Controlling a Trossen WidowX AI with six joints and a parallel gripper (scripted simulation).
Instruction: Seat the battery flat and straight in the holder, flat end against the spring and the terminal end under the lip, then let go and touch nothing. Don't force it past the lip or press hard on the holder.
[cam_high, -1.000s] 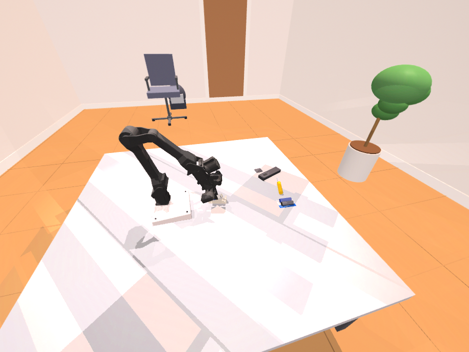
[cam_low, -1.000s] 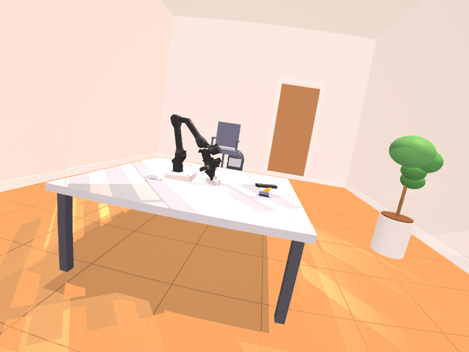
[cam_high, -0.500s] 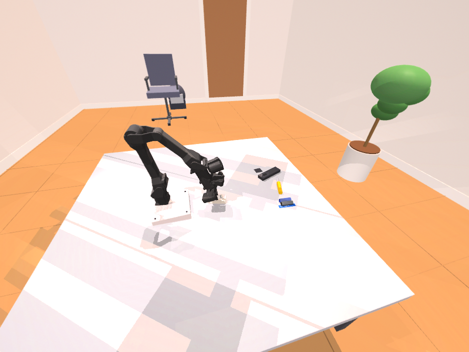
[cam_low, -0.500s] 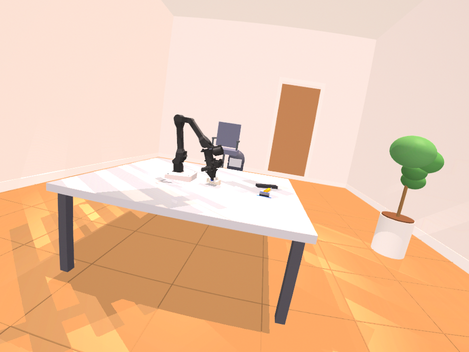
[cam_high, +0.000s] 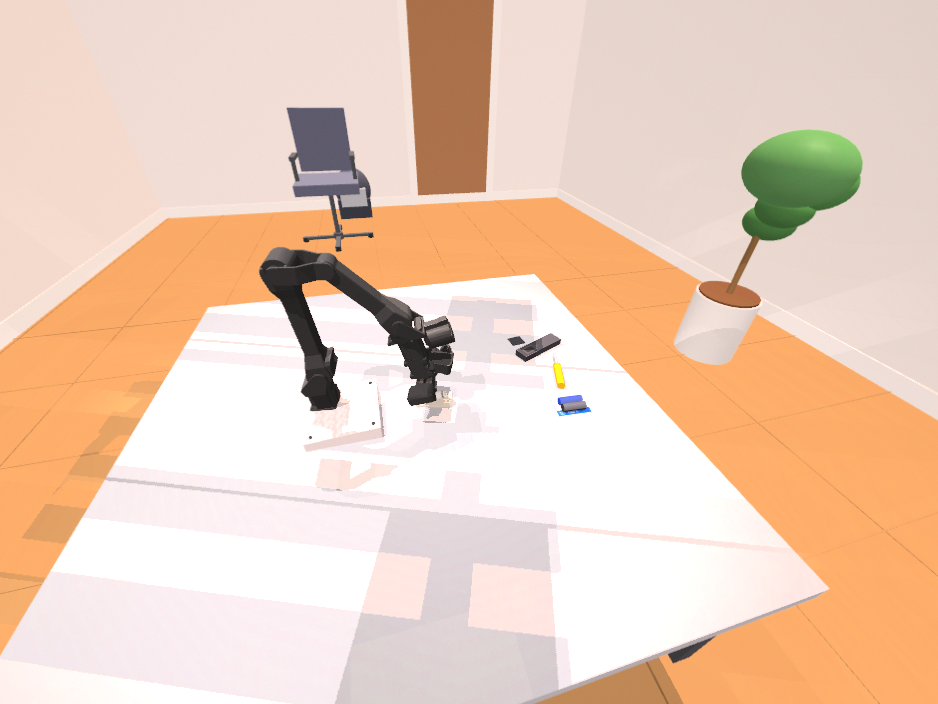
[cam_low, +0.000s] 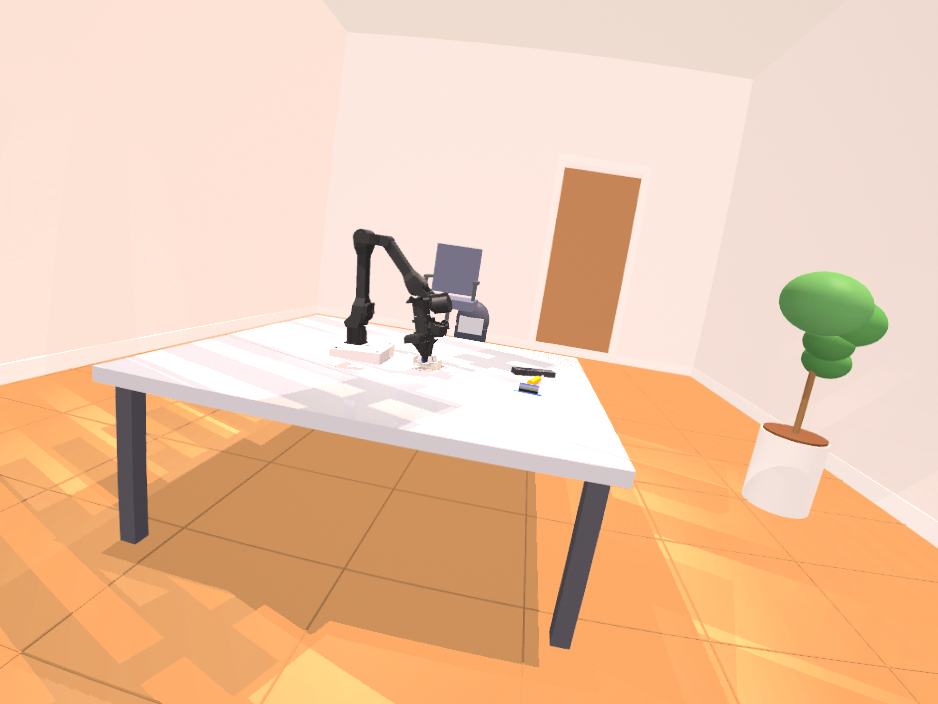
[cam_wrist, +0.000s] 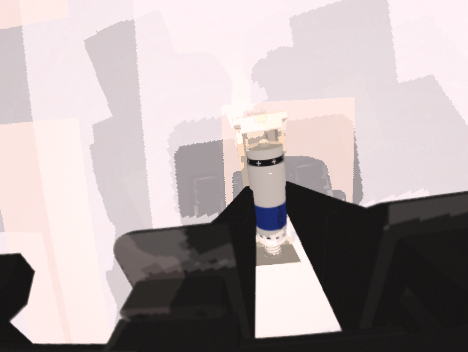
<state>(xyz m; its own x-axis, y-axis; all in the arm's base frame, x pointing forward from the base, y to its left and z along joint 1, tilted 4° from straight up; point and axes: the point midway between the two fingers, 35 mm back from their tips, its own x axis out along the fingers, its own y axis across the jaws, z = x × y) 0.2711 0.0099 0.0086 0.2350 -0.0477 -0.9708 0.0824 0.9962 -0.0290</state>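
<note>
My gripper is shut on the battery, a white cylinder with a blue band and a black band with plus marks. The cream holder is under and around the battery. In the wrist view the terminal end points at the holder's lip end, with a gap showing between them. The flat end is close to the coiled spring, part of which shows. The battery roughly lines up with the holder. Its height in the holder and any contact with the spring cannot be told. The fingers hide the holder's sides.
A dark remote, a small dark square, a yellow screwdriver and a blue and a grey cylinder on a blue card lie to the right. The arm's white base plate is left of the holder.
</note>
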